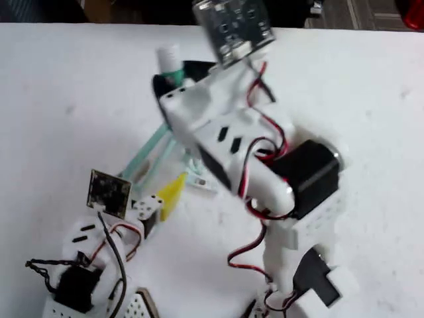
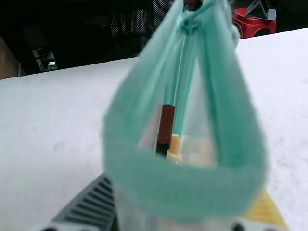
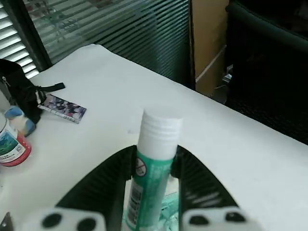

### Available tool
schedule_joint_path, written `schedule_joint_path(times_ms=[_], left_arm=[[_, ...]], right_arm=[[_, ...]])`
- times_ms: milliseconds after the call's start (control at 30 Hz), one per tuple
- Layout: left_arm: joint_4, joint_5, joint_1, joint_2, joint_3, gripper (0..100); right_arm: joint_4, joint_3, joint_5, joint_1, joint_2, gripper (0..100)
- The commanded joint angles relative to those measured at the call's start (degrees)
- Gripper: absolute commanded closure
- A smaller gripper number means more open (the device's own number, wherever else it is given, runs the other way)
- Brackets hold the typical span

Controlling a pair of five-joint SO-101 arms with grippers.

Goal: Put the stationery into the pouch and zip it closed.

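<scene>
High view: right gripper (image 1: 175, 78) clamps the white-capped green glue stick (image 1: 168, 54); the teal-rimmed clear pouch (image 1: 149, 149), pinched by left gripper (image 1: 163, 197), lies toward six o'clock.

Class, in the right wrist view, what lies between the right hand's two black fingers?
A glue stick with a white cap and green label, upright and clamped between the right hand's fingers, seen in the right wrist view.

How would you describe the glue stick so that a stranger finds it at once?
Start at the white table and find the right arm's black tool. Clamped in it is the glue stick. It is a stiff tube with a green label and a ribbed white cap, unlike the soft teal pouch.
</scene>
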Motion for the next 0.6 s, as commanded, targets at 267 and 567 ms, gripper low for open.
schedule_joint_path(times_ms=[267,567], left_arm=[[-1.14,0.70,0.84,-0.04,-0.53,72],[-1.14,0.70,0.75,-0.04,-0.53,72]], right_arm=[[1.45,-1.23,1.23,-5.05,-1.80,98.2],[2.77,6.95,1.23,-6.11,-3.38,98.2]])
